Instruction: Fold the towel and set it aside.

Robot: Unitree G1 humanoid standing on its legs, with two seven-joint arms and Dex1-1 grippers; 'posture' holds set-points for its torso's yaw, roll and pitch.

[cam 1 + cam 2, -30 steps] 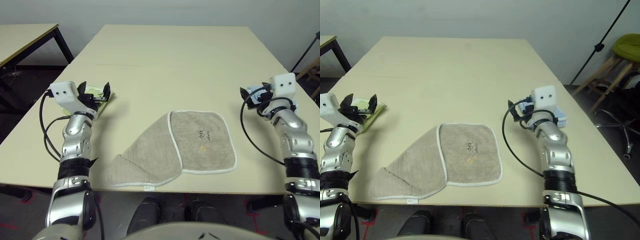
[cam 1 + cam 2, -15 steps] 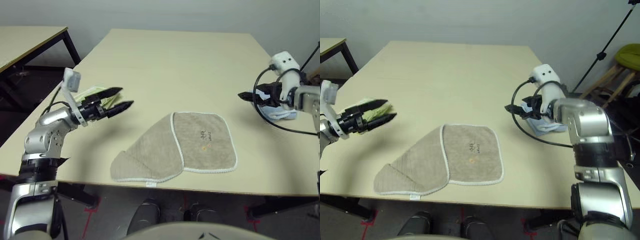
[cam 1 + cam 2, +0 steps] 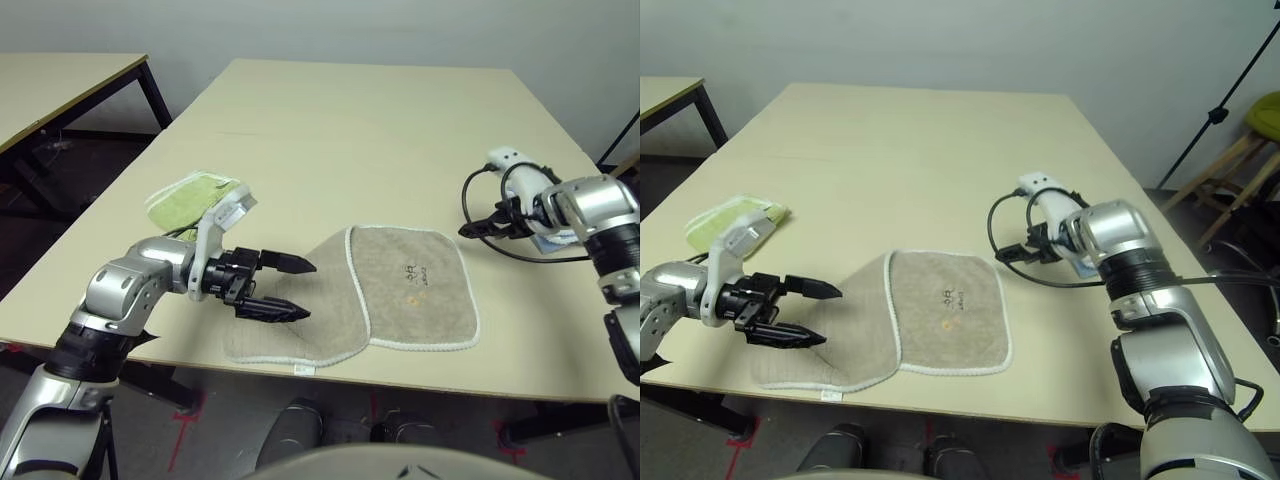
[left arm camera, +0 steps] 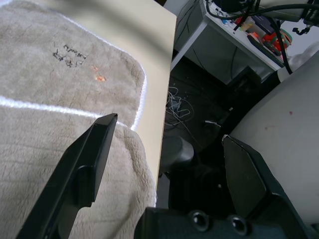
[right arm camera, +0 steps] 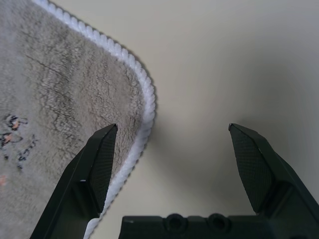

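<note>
both grippers hanging open over the towel, nothing gripped yet

towel (image 3: 385,295) is lying partly folded near the desk's (image 3: 380,120) front edge, its left part doubled into a flap and a small white tag sitting at the front hem. left gripper (image 3: 292,290) is hovering wide apart over that flap; right gripper (image 5: 169,149) is spread over the far right corner, one finger above the white edging. terry looks soft, light and limp, so it's likely sagging and sliding if pinched mid-panel. better to be pinching the stitched corners, which look firmer.
</note>
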